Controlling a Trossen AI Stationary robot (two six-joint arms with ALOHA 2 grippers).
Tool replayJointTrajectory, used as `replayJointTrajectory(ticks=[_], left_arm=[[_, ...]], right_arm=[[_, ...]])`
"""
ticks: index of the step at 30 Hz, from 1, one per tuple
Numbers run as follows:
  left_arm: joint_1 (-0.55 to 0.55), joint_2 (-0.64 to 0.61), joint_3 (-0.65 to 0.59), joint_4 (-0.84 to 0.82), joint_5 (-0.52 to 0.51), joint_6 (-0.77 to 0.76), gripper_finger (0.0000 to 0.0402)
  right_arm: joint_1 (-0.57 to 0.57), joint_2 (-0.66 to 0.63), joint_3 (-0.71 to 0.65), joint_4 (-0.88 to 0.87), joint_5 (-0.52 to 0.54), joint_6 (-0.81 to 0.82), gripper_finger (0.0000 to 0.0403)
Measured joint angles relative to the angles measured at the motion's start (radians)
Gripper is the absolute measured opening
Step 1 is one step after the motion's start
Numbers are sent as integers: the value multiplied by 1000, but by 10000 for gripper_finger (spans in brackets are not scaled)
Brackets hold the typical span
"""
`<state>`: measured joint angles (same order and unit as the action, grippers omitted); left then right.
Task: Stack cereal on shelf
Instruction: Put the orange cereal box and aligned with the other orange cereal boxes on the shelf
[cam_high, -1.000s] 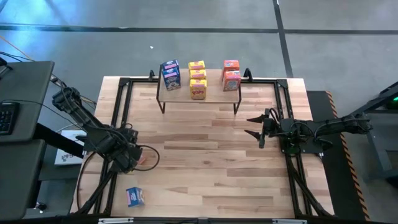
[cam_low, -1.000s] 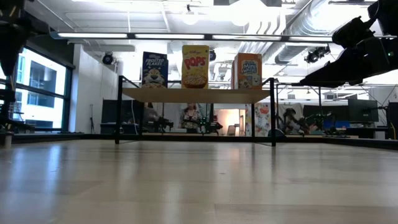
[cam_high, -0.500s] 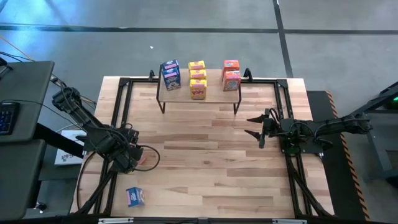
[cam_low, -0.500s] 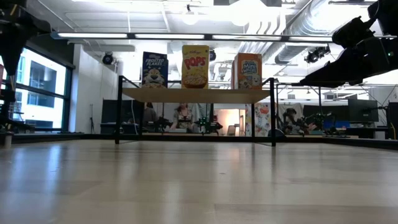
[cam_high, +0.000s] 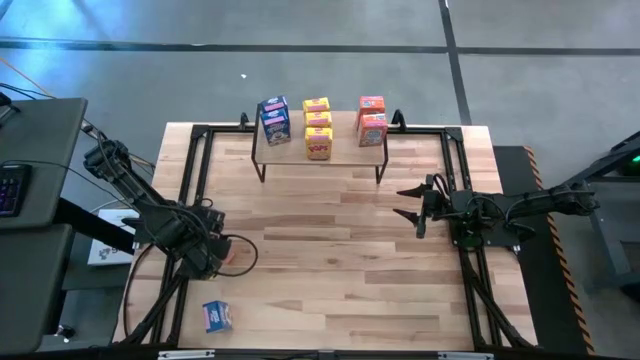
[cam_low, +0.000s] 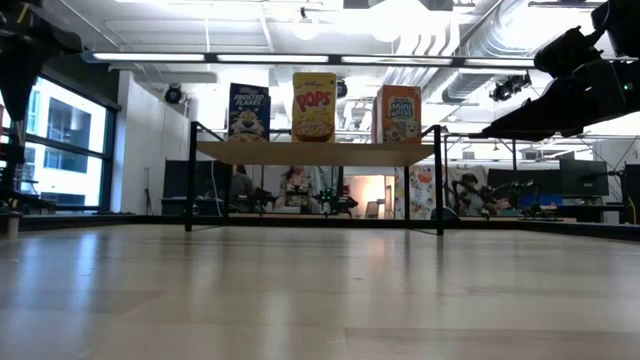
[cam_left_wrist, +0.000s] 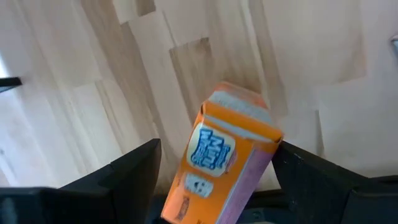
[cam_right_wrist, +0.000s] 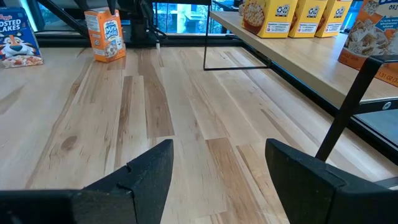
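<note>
The wooden shelf (cam_high: 292, 153) stands at the table's far edge and carries rows of blue (cam_high: 274, 120), yellow (cam_high: 318, 125) and orange cereal boxes (cam_high: 372, 120). One orange cereal box (cam_left_wrist: 227, 165) stands upright on the table at the left (cam_right_wrist: 106, 34). My left gripper (cam_high: 218, 250) points down over it, open, with one finger on each side (cam_left_wrist: 217, 162). A blue cereal box (cam_high: 217, 316) rests on the table near the front left corner. My right gripper (cam_high: 400, 202) hangs open and empty at the right side, well clear of the boxes.
Black frame rails (cam_high: 195, 180) run along the table's left, right and far edges. A black cable loop (cam_high: 250, 255) hangs in the air beside my left gripper. The wide wooden middle of the table (cam_high: 330, 250) holds nothing.
</note>
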<state>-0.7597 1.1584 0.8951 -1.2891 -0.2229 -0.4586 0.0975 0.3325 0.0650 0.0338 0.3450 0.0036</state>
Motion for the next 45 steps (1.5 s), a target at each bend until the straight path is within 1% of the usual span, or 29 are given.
replayJointTrajectory(ticks=[13, 19, 23, 28, 32, 40, 45], left_arm=[[0, 0, -4, 12, 3, -1, 294], [0, 1, -77, 37, 60, -57, 294], [0, 0, -85, 54, 42, -87, 294], [0, 0, -85, 70, 40, -87, 291], [0, 0, -85, 81, 41, -87, 270], [0, 0, -85, 86, 41, -89, 201], [0, 0, -85, 119, 41, -114, 175]], right_arm=[[0, 0, 0, 0, -13, 0, 248], [0, 0, 0, 0, -14, 0, 248], [0, 0, 0, 0, -15, 0, 248], [0, 0, 0, 0, -15, 0, 248], [0, 0, 0, 0, -15, 0, 248], [0, 0, 0, 0, -15, 0, 248], [0, 0, 0, 0, -24, 0, 248]])
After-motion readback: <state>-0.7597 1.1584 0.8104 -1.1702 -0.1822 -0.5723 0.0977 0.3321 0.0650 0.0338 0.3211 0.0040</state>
